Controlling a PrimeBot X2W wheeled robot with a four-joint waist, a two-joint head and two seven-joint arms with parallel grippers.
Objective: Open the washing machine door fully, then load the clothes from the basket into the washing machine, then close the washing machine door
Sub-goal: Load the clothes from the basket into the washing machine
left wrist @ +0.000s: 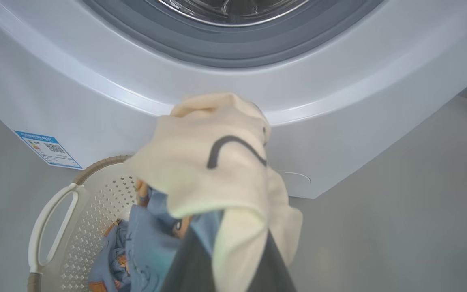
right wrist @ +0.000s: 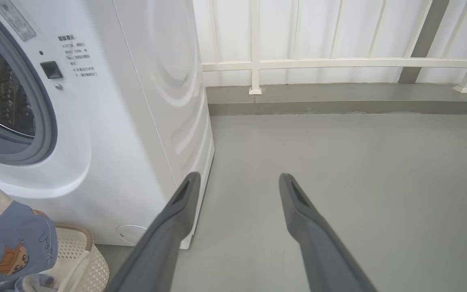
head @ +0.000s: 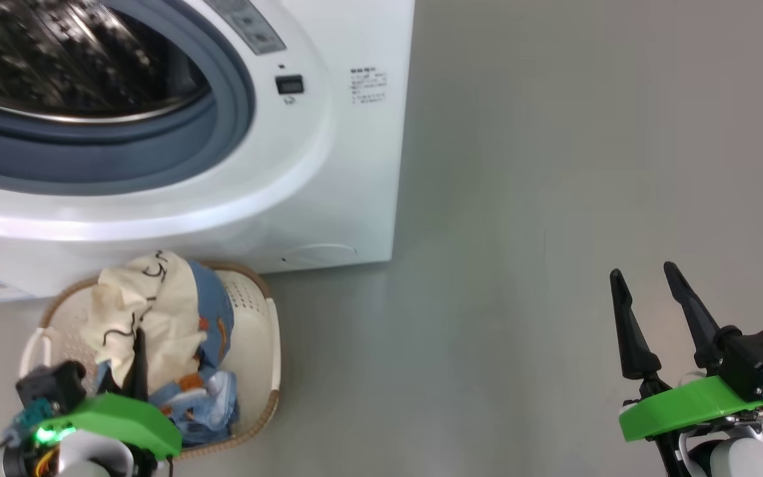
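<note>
Loading: our left gripper [head: 138, 344] clamps the cream garment [head: 150, 311] over the basket [head: 252, 311]; next we must lift it into the drum [head: 57, 59]; our right gripper [head: 643, 273] gapes empty.

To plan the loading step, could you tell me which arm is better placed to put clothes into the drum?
Left: the left end effector is shut on the cream garment above the basket, below the open drum; the right end effector hangs open over the floor.
</note>
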